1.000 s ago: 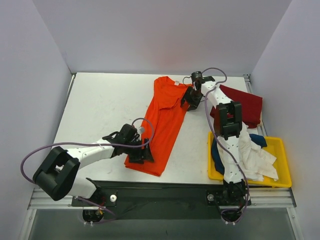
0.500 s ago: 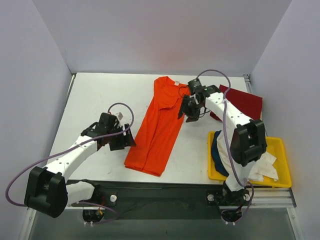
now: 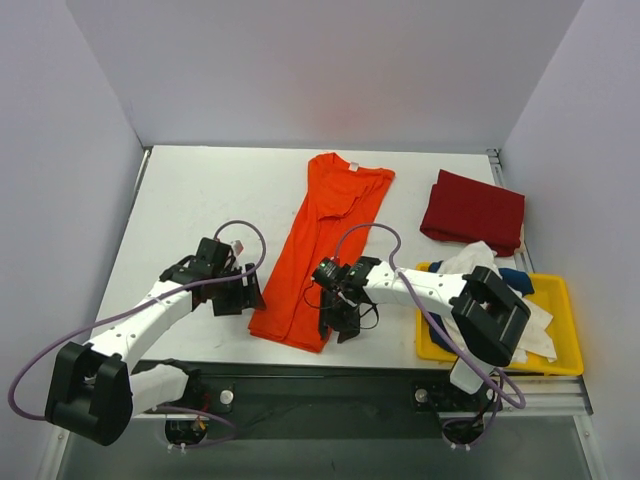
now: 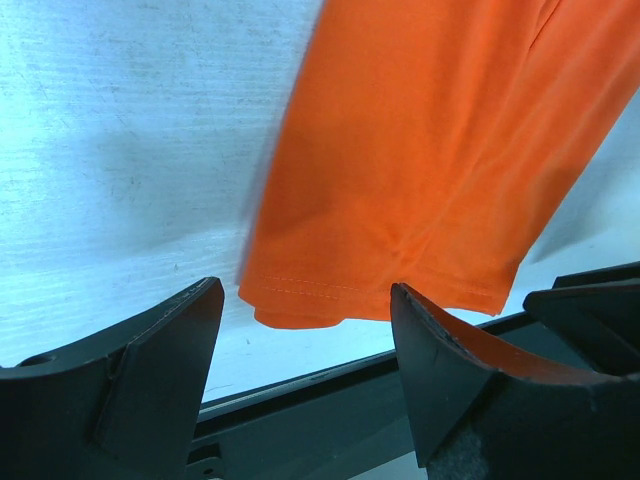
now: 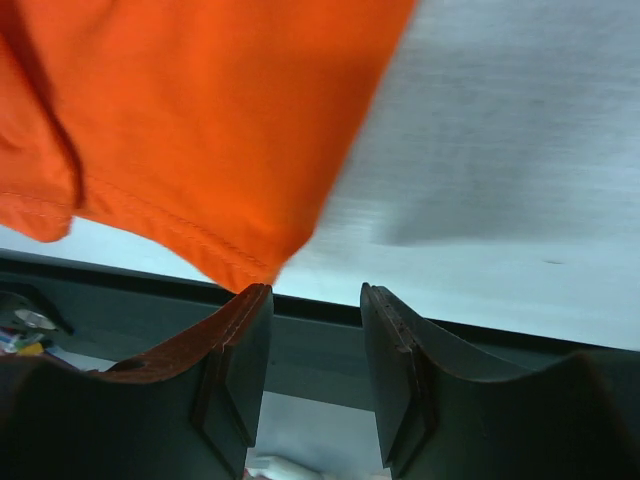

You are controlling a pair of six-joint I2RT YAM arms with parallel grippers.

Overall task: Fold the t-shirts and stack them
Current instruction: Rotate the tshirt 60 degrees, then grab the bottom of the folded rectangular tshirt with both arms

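**Two arms at the near end of the orange shirt**

On the left, the left arm goes up from its base at the near edge and bends to the right, low over the white table (image 3: 190,195). Its left gripper (image 3: 246,298) hangs just beside the left side of the long bright orange cloth t-shirt (image 3: 328,240), close to the bottom hem. In the left wrist view the two black fingers (image 4: 165,345) stand wide apart with nothing between them. The shirt's hem corner lies a little way past the tips.

The orange shirt lies flat in the middle of the table. It is a long strip (it looks folded along its length), with the neck at the far end and the hem at the near edge.

Next comes the right gripper (image 3: 336,322), at the near right corner of the orange shirt. The right arm stands up from its base, bends at a big black joint and reaches left to get there. In the right wrist view its fingers (image 5: 240,360) are partly apart and hold nothing. The shirt's corner sits just above one fingertip, and the fingers point at the table's near edge.

Far right, a dark red t-shirt (image 3: 472,210) lies folded near the back. In front of it, a yellow plastic bin (image 3: 563,296) holds a crumpled white t-shirt (image 3: 525,322) and a navy blue t-shirt (image 3: 516,278).
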